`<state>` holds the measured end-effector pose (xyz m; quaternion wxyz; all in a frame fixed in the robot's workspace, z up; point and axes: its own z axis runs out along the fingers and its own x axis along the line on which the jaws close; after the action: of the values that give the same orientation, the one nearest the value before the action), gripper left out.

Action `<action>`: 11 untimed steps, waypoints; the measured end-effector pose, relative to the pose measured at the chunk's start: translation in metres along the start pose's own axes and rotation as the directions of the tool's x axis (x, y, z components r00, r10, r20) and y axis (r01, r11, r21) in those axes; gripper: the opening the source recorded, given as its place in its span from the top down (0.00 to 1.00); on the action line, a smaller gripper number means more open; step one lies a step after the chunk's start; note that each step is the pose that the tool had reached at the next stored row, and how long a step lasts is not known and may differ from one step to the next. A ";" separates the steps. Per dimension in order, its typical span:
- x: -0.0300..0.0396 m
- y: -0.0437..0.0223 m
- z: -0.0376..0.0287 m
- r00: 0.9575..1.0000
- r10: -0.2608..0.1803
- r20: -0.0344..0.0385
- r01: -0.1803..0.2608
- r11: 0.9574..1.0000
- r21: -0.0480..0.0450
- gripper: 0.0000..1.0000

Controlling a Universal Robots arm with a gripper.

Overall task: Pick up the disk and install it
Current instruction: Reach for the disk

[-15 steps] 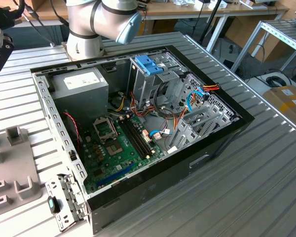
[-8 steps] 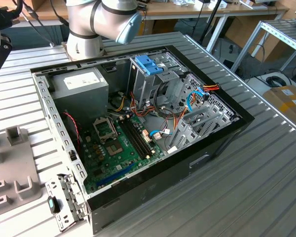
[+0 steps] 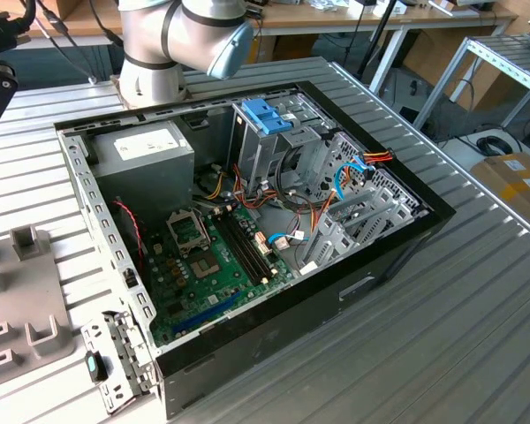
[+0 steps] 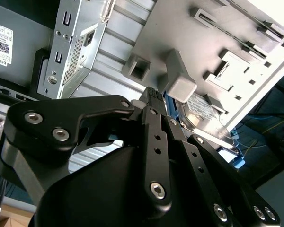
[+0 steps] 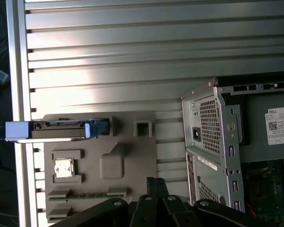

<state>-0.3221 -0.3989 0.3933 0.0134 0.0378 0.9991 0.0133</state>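
The disk (image 5: 49, 130) stands on edge in a slot of a grey fixture plate (image 5: 132, 163); its blue frame and dark metal edge show in the first wrist view. In the second wrist view, the disk's silver face (image 4: 206, 118) with a blue edge lies just beyond the fingertips. My gripper (image 5: 157, 181) hangs above the plate and to one side of the disk, not touching it. Its black fingers (image 4: 152, 97) are pressed together with nothing between them.
The open computer case (image 3: 406, 238) lies on the slatted metal table (image 3: 477, 300), with a metal drive cage topped by a blue latch (image 3: 267, 115) and a grey power supply box (image 3: 146, 150). The case's rear corner (image 5: 213, 137) is next to the fixture plate (image 3: 26, 305). A small silver chip (image 5: 62, 169) sits on the plate.
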 end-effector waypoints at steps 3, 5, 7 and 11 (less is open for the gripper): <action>0.0013 -0.0001 0.0000 1.000 0.000 0.000 0.000 1.000 0.000 0.89; 0.0020 -0.0002 0.0000 1.000 0.000 0.000 0.000 1.000 0.000 0.89; 0.0025 -0.0002 0.0000 1.000 0.000 0.000 0.000 1.000 0.001 0.89; 0.0038 -0.0003 -0.0001 1.000 0.000 0.000 0.000 1.000 0.001 0.89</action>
<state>-0.3259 -0.3989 0.3933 0.0134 0.0377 0.9991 0.0129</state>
